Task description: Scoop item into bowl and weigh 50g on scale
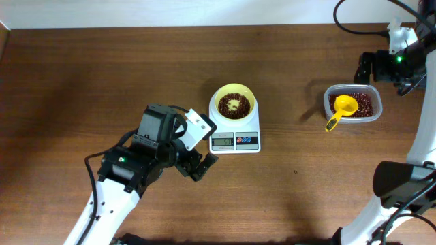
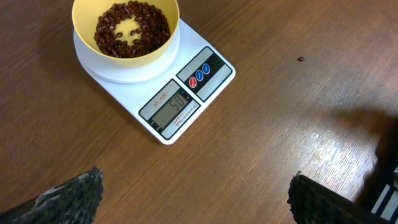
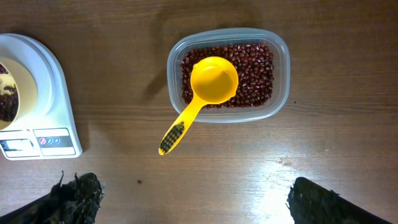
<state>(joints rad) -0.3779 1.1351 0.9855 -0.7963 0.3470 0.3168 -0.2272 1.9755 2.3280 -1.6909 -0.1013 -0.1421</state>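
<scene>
Overhead: grainy reddish beans (image 1: pixel 228 111) in round yellow bowl (image 1: pixel 221 95) on white scale (image 1: pixel 235 141); left tool (image 2: pixel 196 199), right tool (image 3: pixel 193 199) both spread.

You have one white digital scale (image 1: pixel 235 141), one pale-yellow round bowl (image 1: pixel 219 96), one clear plastic container (image 1: pixel 375 110), one yellow scoop (image 1: pixel 343 108), countless reddish-brown beans (image 1: pixel 365 102).

1. L arm (image 1: pixel 97 211): white links & black housings are seen; green LED is lit; black cable is looped alongside.
2. R arm (image 1: pixel 364 219): same white/black build; green LED, black cables are seen.
3. Finger pads (image 2: pixel 74 196): dark, rough-textured.
</scene>
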